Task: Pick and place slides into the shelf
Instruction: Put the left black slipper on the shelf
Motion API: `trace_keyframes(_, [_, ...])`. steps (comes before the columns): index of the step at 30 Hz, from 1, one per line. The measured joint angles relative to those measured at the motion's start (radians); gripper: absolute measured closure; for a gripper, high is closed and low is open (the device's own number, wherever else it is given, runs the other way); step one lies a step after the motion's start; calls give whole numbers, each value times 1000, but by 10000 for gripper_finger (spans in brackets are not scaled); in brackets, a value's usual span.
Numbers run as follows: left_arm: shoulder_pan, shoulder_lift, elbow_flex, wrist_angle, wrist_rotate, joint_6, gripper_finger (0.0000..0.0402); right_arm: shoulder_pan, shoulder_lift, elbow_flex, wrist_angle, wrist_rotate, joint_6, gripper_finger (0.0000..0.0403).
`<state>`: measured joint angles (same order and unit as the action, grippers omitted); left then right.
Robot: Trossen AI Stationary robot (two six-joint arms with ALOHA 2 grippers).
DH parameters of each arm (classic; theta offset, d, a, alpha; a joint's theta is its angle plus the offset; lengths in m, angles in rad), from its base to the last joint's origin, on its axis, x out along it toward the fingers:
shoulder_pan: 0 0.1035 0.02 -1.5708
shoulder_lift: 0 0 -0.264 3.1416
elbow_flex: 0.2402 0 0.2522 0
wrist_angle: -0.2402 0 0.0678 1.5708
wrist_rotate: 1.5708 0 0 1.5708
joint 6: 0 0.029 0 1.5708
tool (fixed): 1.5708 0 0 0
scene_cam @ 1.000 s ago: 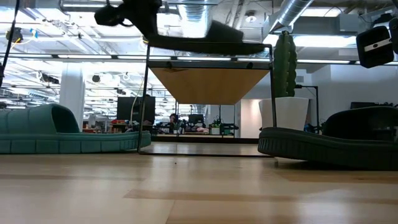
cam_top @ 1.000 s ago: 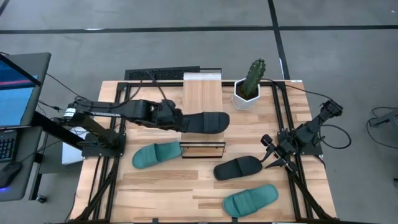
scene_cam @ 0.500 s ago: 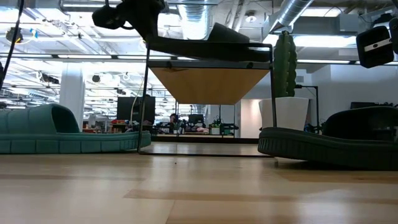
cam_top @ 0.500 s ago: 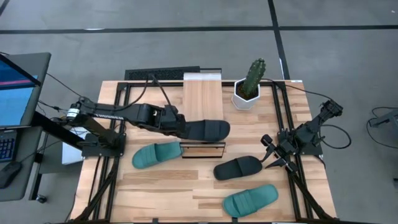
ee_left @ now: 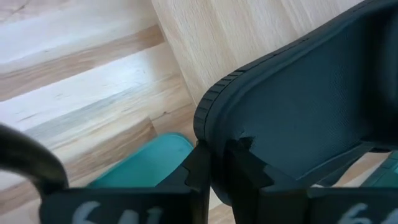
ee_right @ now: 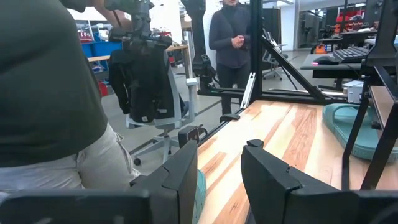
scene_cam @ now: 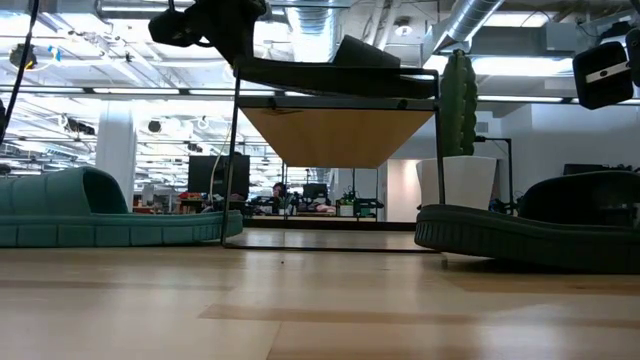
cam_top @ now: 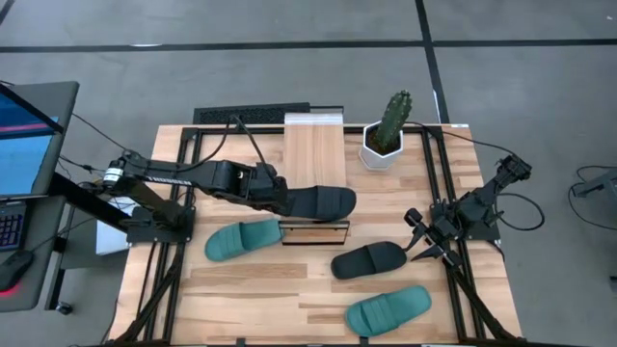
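My left gripper [cam_top: 281, 200] is shut on a black slide [cam_top: 324, 202], which stretches across the near end of the shelf [cam_top: 313, 154], a light-wood plank on a thin black frame. In the low view the black slide [scene_cam: 330, 72] sits just over the shelf's top rail [scene_cam: 340, 100]; whether it touches, I cannot tell. A teal slide [cam_top: 243, 239] lies flat on the table left of the shelf. Another black slide [cam_top: 368, 259] and a second teal slide [cam_top: 388, 308] lie toward the near right. My right gripper [cam_top: 424, 243] waits open at the right edge. My left gripper pinches the black slide's end rim [ee_left: 208, 121] between its two fingers [ee_left: 200, 174]. It comes from the table's left, pointing steeply down, with the fingers along the slide's length. The slide reaches out to the right from the fingers, nearly level, over the shelf's top.
A potted cactus [cam_top: 388, 130] in a white pot stands just right of the shelf's far half. Black frame rails [cam_top: 183, 222] run along both table sides. People and chairs show in the room beyond the right wrist view.
My left gripper has carried the black slide a little toward the near edge and down. The slide has sunk slightly from a little above the shelf to just over its top rail. In the last half second it has kept nearly still.
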<state>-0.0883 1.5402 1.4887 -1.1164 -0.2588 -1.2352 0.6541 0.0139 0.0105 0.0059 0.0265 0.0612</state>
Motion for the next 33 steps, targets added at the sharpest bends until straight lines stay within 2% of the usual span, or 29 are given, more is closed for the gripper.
trace_keyframes(6, [0,0,0,0,-3,47,361,0,0,0,0,0,0,290])
trace_keyframes(33, [0,0,0,-21,11,109,356,0,0,0,0,0,0,290])
